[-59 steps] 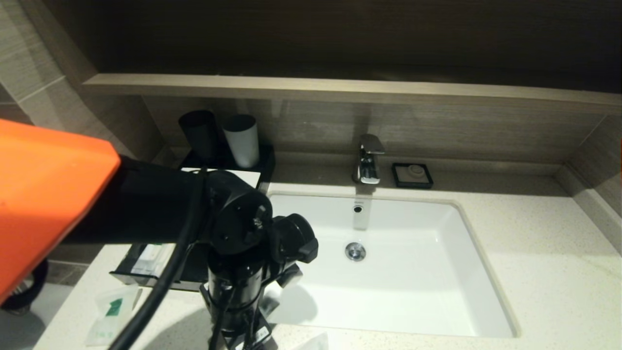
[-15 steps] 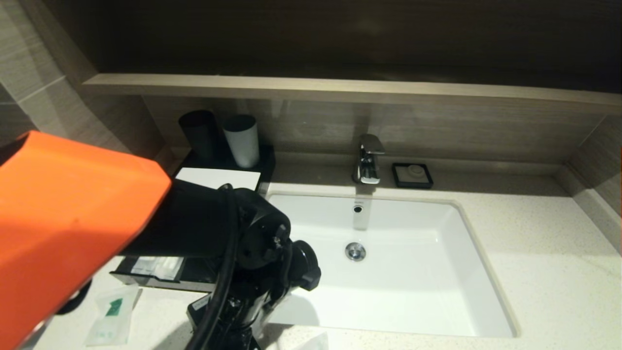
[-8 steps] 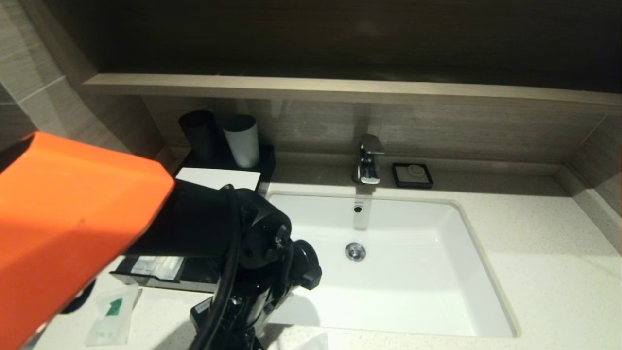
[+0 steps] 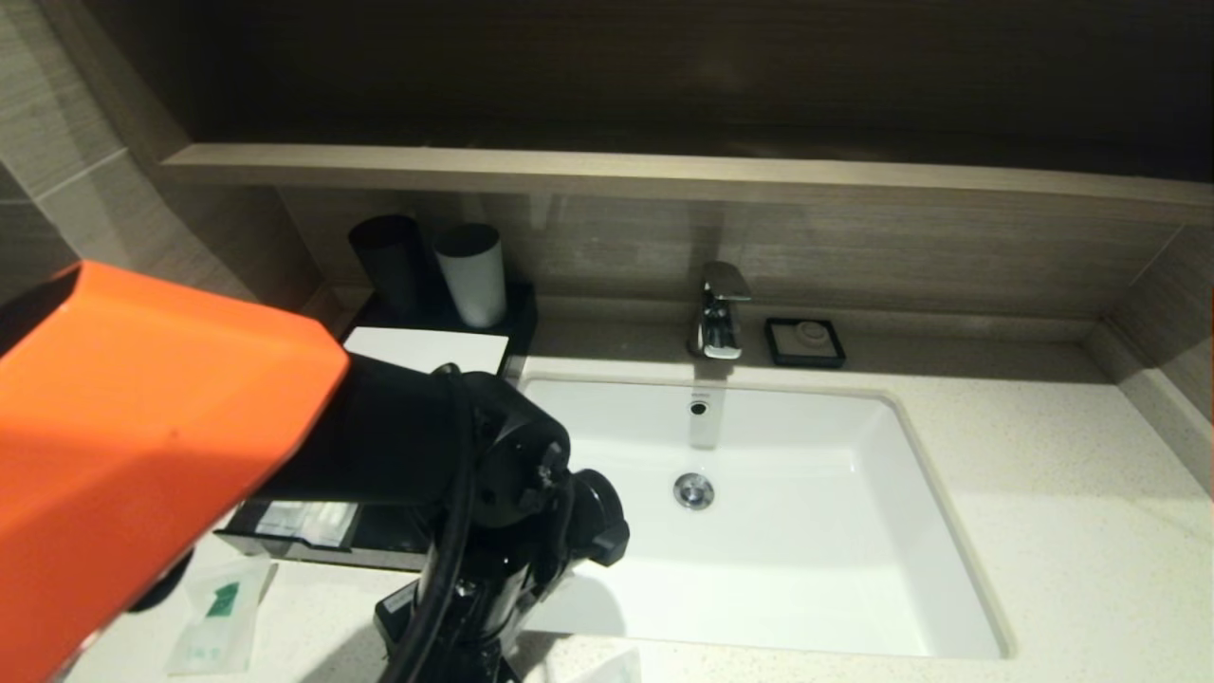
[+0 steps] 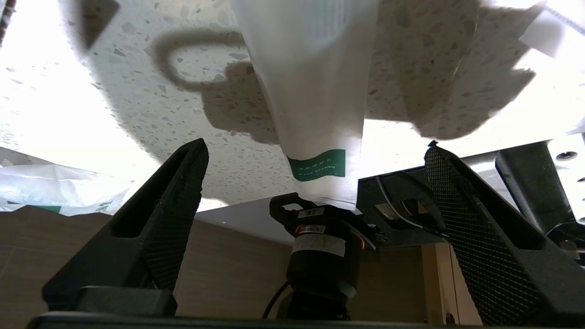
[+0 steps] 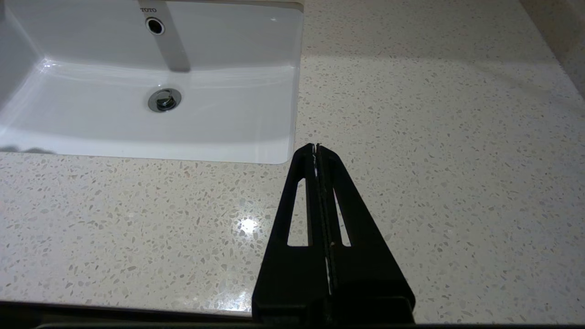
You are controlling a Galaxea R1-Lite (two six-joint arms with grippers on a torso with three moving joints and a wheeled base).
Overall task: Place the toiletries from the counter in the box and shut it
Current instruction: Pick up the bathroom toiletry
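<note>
My left gripper is open, low over the counter's front edge. A white sachet with a green mark lies on the speckled stone between the two fingers, touching neither. In the head view only its corner shows, and my left arm hides the fingers. Two other sachets lie on the counter, one beside the left gripper and one in front of the box. The box's drawer is pulled out with white packets in it. My right gripper is shut and empty over the counter right of the basin.
A black cup and a white cup stand on the back of the box. A faucet and a small black soap dish sit behind the basin. A wood-look shelf overhangs the back.
My left arm shifted a little over the counter's front edge; in the last second it crept only slightly. Its gripper stayed open. The sachets lie as before.
</note>
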